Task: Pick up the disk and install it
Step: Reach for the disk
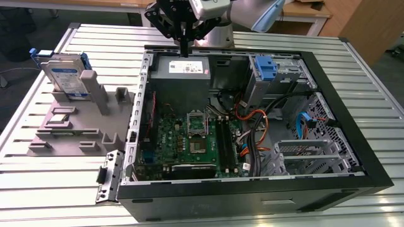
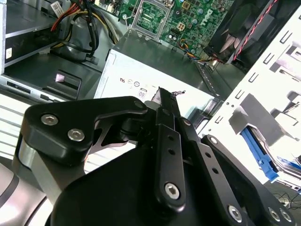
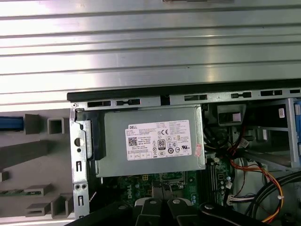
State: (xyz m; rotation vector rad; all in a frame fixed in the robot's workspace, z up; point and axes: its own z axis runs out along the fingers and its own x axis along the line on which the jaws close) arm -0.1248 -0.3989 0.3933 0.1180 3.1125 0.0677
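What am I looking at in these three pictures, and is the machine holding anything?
A robot arm carries a gripper; its jaws are shut and hold nothing. The exterior view comes from a camera off the arm. Both wrist views come from cameras riding near the wrist. On a slatted metal table lies an open computer case. The gripper hangs above the case's grey power-supply box. The disk, silver with blue rails, stands upright in a grey holder at the exterior view's left, not yet picked up.
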